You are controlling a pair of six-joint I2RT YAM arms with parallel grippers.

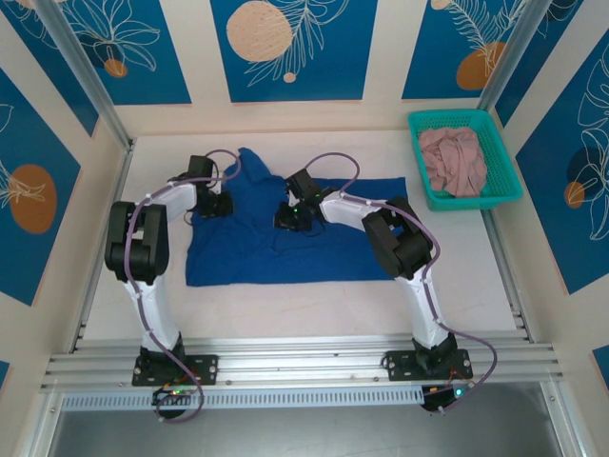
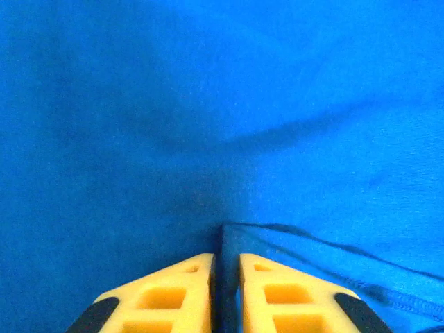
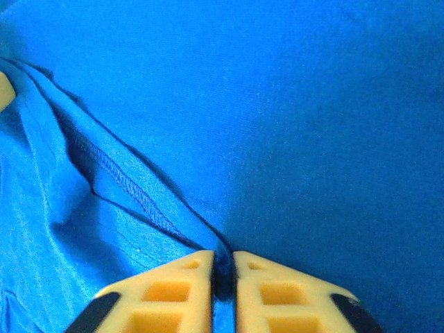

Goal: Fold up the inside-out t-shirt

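Note:
The inside-out t-shirt (image 1: 276, 243) is royal blue and lies spread across the middle of the table, with a bunched part rising at its far left. My left gripper (image 1: 221, 204) sits at the shirt's left side. In the left wrist view its yellow fingers (image 2: 187, 284) are slightly open around a fold of the blue t-shirt (image 2: 229, 243). My right gripper (image 1: 290, 217) rests on the shirt's upper middle. Its fingers (image 3: 257, 288) are slightly open around a ridge of the t-shirt (image 3: 222, 260) beside a stitched hem (image 3: 125, 180).
A teal basket (image 1: 500, 186) stands at the back right and holds a dusty-pink garment (image 1: 454, 160). Bare table shows in front of the shirt. Metal rails run along the near edge and both sides.

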